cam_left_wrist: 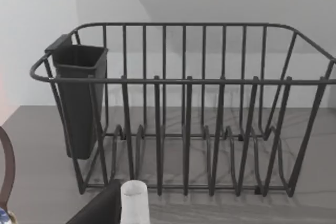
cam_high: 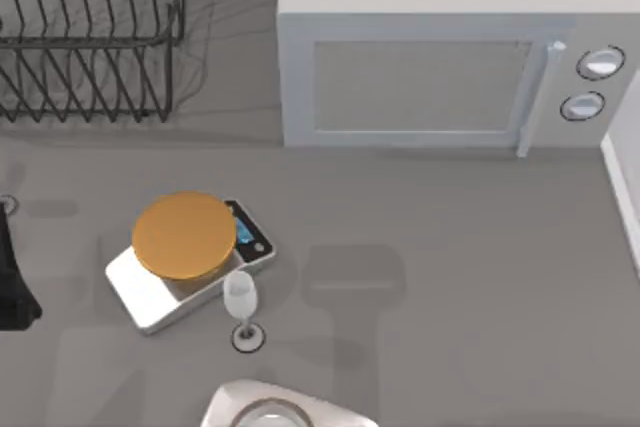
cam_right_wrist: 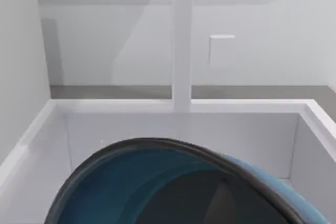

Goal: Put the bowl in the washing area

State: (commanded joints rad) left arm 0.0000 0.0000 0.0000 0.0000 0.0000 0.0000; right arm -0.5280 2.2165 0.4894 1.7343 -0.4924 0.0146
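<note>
One bowl point(cam_right_wrist: 173, 182), blue inside with a dark rim, fills the near part of the right wrist view, tilted above a white sink basin point(cam_right_wrist: 47, 129); whether the right gripper grasps it I cannot tell. On the worktop point(cam_high: 450, 247), a scale point(cam_high: 150, 297) with an orange disc point(cam_high: 185, 237) sits near the left edge, a glass point(cam_high: 240, 302) just beside it. A dish rack point(cam_high: 90, 37) occupies the far left corner, a microwave point(cam_high: 440, 57) along the far edge. The left arm point(cam_high: 12, 277) sits at the left edge.

text: none readable | scale display point(cam_high: 247, 231): lit blue, digits perhaps too small
</note>
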